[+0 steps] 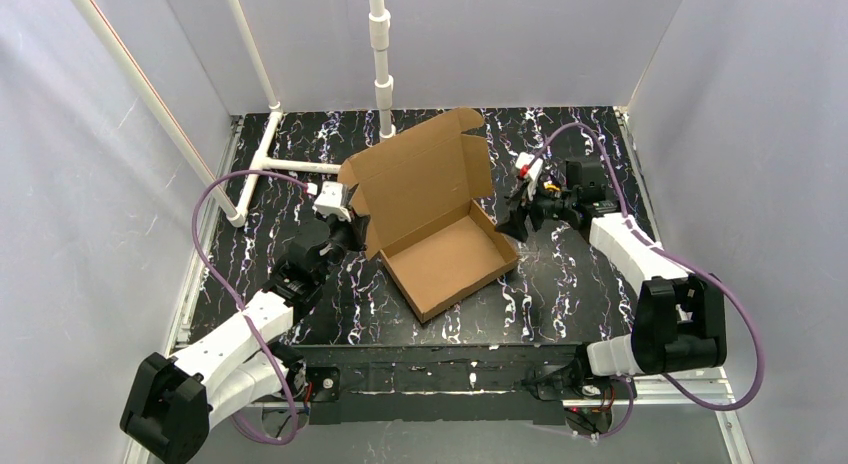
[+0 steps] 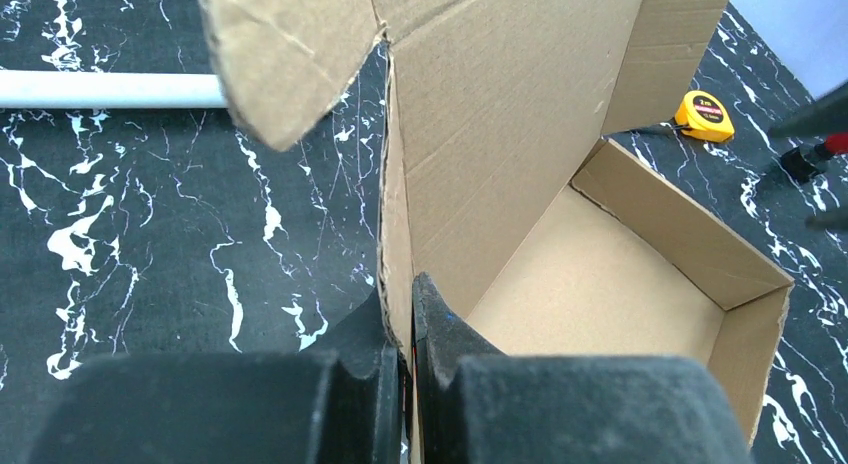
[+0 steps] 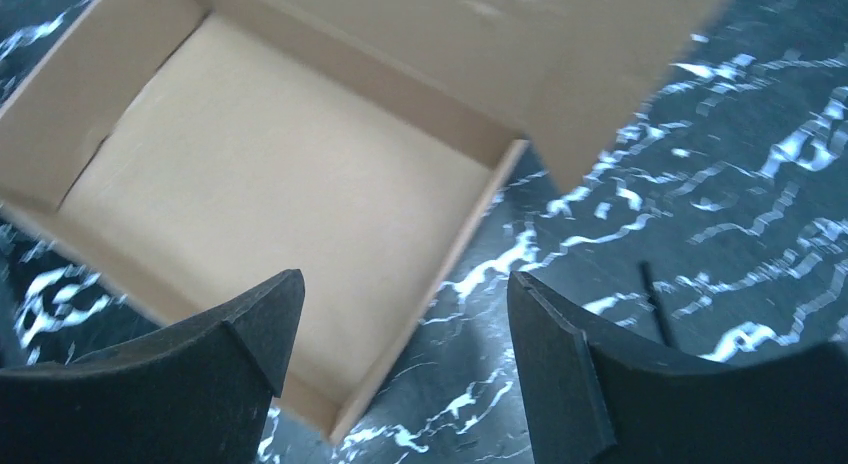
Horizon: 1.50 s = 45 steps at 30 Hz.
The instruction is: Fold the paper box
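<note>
My left gripper (image 2: 400,319) is clamped on the paper box (image 1: 445,249) at the left edge of its upright lid (image 1: 425,169). My right gripper (image 3: 405,304) hangs wide apart, holding nothing, just off the box's right end. The box sits in the middle of the table (image 1: 560,299) between my arms, its long axis slanting near-left to far-right. The lid stands along its far edge, so closing it likely falls to my right arm.

Right wrist: paper box (image 3: 280,174) blurred, lid cut by top edge. Left wrist: lid cropped likewise; tape measure (image 2: 705,115) print too small. Top view: left end effector (image 1: 352,224) tips visible at lid's left edge.
</note>
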### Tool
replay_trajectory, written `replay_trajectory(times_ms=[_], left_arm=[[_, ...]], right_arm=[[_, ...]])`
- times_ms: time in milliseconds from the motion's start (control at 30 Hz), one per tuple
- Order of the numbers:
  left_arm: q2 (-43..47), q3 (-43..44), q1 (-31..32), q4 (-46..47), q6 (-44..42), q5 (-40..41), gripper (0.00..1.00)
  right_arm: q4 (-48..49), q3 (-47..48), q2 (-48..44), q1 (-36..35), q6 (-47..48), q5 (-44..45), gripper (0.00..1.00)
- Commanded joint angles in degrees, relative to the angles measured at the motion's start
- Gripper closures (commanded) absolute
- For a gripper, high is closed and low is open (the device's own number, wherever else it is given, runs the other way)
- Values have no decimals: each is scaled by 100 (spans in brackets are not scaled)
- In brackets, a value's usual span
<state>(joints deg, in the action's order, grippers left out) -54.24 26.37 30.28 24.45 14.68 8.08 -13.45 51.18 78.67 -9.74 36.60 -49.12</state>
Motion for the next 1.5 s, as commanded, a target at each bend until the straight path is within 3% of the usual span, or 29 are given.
replay_trajectory(times_ms=[0, 200, 367, 567, 767, 833, 867, 1033, 1167, 1200, 1400, 1433, 1467], left_arm=[[-4, 210, 48, 95, -358, 49, 100], [-96, 263, 57, 96, -347, -83, 100], [-113, 328, 66, 91, -335, -222, 100], [-208, 407, 76, 87, -193, -386, 100], [-323, 469, 83, 76, 97, -524, 100], [-315, 486, 83, 45, 256, -578, 100], [-287, 497, 83, 17, 355, -605, 96], [27, 415, 83, -213, 806, -692, 57], [499, 226, 21, -498, 1201, -549, 10], [690, 180, -25, -624, 1271, -534, 3], [1498, 52, -688, -1254, 1458, -1326, 2], [1636, 14, -792, -1421, 1483, -1217, 4], [1901, -139, -1082, -1832, 1803, -293, 16]], right_arm=[[2257, 17, 135, 57, -2243, 1167, 17], [3116, 750, 1033, 39, -3173, 1055, 23], [3292, 1178, 1471, -91, -3257, 757, 33], [3323, 1309, 1503, -135, -3302, 585, 54], [3733, 1098, 1435, -135, -3591, 493, 90], [3781, 996, 1377, -122, -3583, 521, 96], [3871, 920, 1340, -96, -3600, 492, 98], [4459, 477, 1215, 187, -3931, 244, 99], [4734, 229, 1121, 424, -3986, -44, 99], [4903, 144, 1108, 504, -4023, -139, 99], [5273, -55, 1212, 826, -4198, -554, 99], [5279, -62, 1203, 832, -4185, -575, 99], [5307, -85, 1167, 833, -4170, -598, 99]])
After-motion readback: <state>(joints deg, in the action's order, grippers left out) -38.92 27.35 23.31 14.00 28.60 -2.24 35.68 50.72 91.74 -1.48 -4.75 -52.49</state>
